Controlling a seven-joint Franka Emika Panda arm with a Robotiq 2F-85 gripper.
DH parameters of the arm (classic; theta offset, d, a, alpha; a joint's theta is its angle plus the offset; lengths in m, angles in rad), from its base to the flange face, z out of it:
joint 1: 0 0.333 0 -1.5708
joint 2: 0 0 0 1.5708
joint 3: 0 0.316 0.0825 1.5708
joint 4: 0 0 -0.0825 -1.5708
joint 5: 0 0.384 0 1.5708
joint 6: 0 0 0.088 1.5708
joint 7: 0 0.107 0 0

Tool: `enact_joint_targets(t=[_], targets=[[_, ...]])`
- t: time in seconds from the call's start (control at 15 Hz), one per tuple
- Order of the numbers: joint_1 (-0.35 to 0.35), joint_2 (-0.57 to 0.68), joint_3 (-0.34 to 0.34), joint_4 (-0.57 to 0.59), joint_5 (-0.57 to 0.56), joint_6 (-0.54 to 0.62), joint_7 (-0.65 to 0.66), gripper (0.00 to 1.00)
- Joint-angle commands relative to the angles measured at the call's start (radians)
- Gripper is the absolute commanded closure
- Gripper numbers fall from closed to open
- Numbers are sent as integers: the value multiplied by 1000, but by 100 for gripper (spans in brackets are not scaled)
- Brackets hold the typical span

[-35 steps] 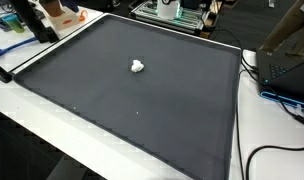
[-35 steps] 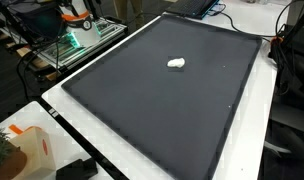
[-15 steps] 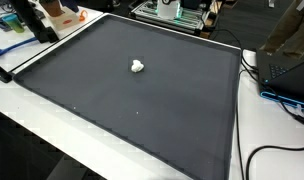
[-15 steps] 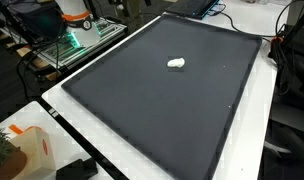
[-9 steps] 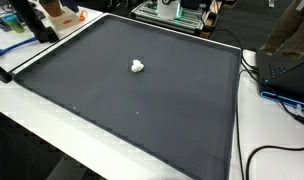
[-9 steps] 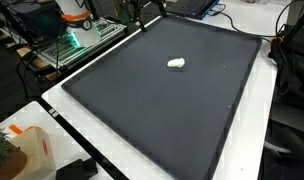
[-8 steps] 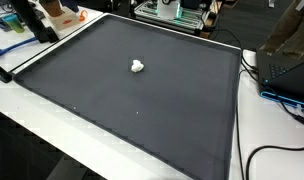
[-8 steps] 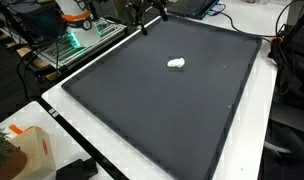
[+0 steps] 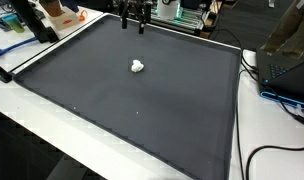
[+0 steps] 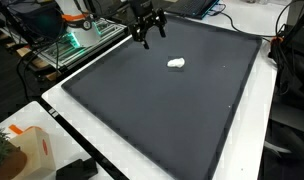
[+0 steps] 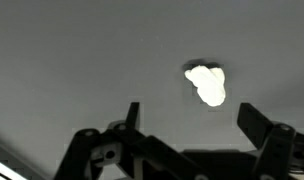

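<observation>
White, crumpled and small, the lump (image 9: 138, 67) lies on a dark grey mat (image 9: 112, 115) that covers most of the pale desk (image 9: 22, 112) in an exterior view. The jaws hang over the mat's far edge, spread wide with nothing between them. The lump sits well apart from them, nearer the camera and towards the middle of the mat. A laptop (image 9: 288, 62) rests beyond the mat's side edge.

Seen from the opposite end in an exterior view, the lump (image 10: 177, 64) lies in the far half of the mat (image 10: 152, 120). The jaws stand above the mat's far corner region, apart from the lump and touching nothing. The desk (image 10: 104, 147) shows as a white strip along the near edge.

From the wrist, the lump (image 11: 206, 84) appears ahead of the two fingers (image 11: 132, 112). It lines up with the gap between them, closer to the finger at the picture's right. It is clear of both, casting a thin shadow on the mat (image 11: 72, 50).
</observation>
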Motion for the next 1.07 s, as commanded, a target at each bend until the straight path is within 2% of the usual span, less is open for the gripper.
enact_joint_targets(t=[0.0,0.2,0.4,0.47,0.53,0.6,0.73,1.0], targets=[[1,-1,-2,1,-9,-1,8,0],[72,49,-10,2,94,157,-113,0],[175,68,-15,2,167,319,-200,0],[206,65,-12,2,143,370,-171,0],[145,72,60,2,54,419,-99,0],[214,97,3,3,13,485,-54,0],[199,144,11,2,-101,596,85,0],[127,255,2,0,-292,730,297,0]])
